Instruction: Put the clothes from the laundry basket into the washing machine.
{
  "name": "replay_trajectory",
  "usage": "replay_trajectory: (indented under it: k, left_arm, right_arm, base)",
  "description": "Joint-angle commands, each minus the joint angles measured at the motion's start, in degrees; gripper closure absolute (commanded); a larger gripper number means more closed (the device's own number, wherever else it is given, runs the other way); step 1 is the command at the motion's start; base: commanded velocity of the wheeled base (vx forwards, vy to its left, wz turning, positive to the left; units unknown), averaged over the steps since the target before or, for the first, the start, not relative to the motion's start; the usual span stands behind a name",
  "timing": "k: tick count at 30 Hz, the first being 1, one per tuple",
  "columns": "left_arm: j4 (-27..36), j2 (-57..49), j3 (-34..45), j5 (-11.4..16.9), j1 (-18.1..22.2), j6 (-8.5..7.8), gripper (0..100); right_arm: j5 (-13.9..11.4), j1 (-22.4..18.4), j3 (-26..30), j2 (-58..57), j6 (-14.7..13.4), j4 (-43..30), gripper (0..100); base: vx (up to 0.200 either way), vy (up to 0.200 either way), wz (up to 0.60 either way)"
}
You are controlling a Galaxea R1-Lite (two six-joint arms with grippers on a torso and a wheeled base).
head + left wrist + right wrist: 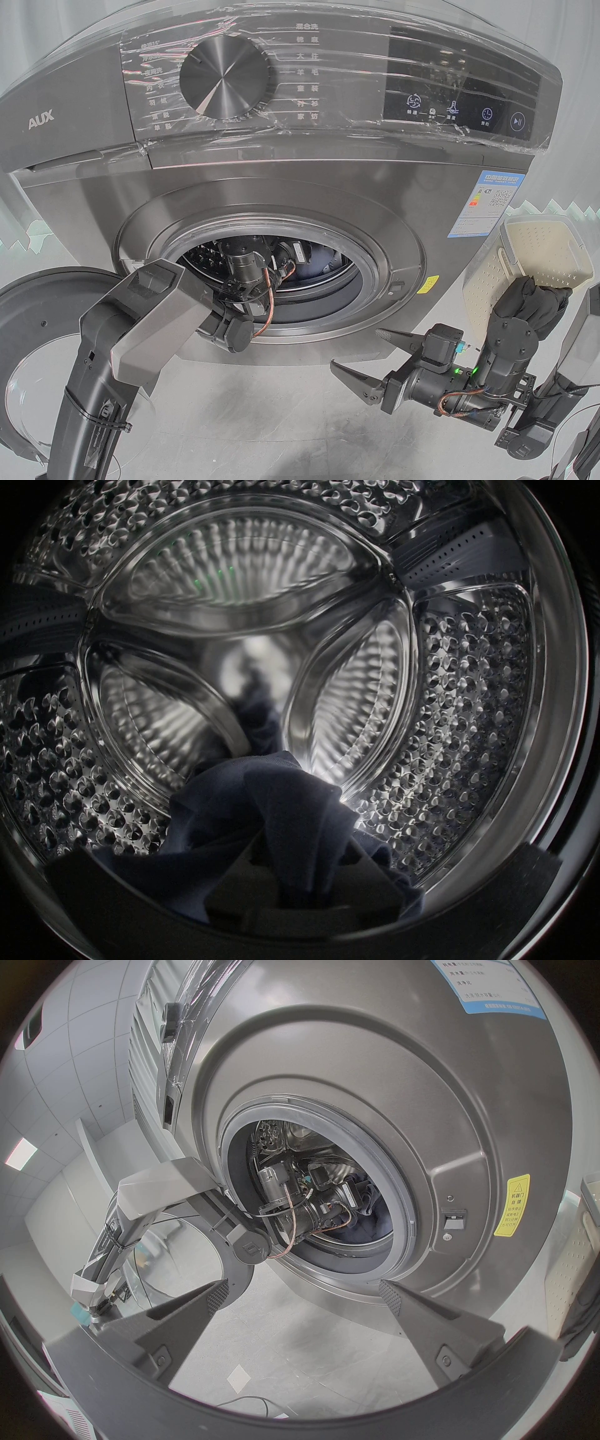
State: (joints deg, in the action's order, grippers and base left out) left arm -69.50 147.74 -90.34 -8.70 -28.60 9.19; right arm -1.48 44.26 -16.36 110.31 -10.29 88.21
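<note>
The grey washing machine (350,187) has its round door (37,350) swung open to the left. My left arm goes in through the opening, and my left gripper (306,880) sits inside the steel drum (462,686), shut on a dark blue garment (275,805) that bunches between and over its fingers. My right gripper (356,348) hangs open and holds nothing, low in front of the machine, right of the opening. A cream laundry basket (544,250) stands upright at the right, with a dark garment (537,300) spilling from it behind my right arm.
The drum opening (325,1191) is partly taken up by my left forearm and its cable. Bare grey floor (262,412) lies in front of the machine. The basket's edge (572,1266) stands close to my right arm.
</note>
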Motion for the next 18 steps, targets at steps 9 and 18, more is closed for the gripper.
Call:
replay_trajectory:
  k: [9, 18]
  left_arm:
    - [-0.11, 1.76, -2.91, -0.52, -0.05, 0.39, 0]
    - [-0.11, -5.27, 11.24, 0.53, -1.99, -0.05, 0]
  right_arm:
    - [-0.02, 0.03, 0.1, 0.25, 0.01, 0.03, 0]
    - [-0.02, -0.32, 0.54, -0.19, 0.09, 0.03, 0]
  base:
    - [0.0, 0.0, 0.0]
    - [0.0, 0.0, 0.0]
